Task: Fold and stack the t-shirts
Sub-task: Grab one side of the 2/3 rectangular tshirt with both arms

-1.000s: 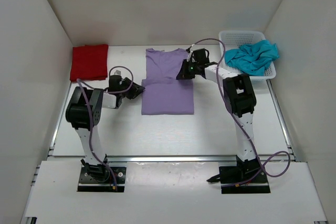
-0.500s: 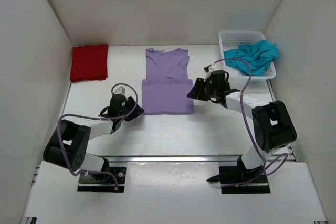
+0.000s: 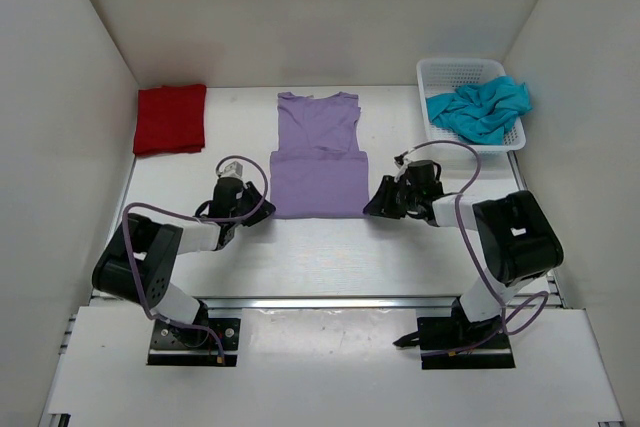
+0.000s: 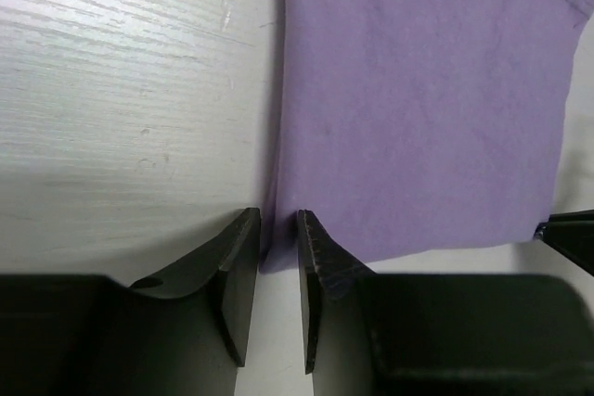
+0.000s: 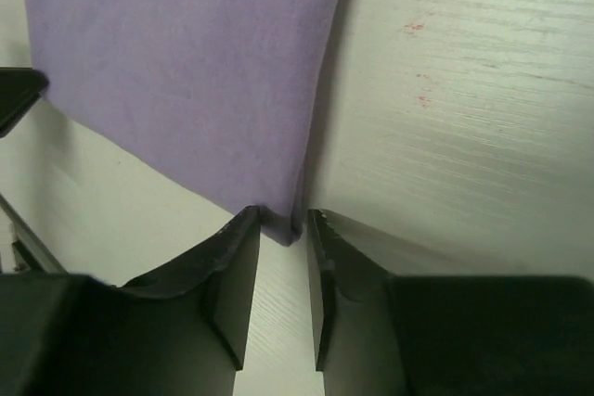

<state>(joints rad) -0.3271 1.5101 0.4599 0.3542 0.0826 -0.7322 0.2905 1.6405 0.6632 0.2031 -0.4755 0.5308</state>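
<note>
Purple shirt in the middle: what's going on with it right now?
Both arms reach low to the lavender shirt, which lies partly folded. The left end effector straddles its near left corner and the right end effector its near right corner, jaws a little apart, with no clamp visible. The red shirt lies folded at the far left. The teal shirt sits crumpled in the white basket.

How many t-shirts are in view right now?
3. Red t-shirt folded at the far left; lavender t-shirt partly folded in the middle; teal t-shirt crumpled in the white basket, far right. More could lie hidden under it.
</note>
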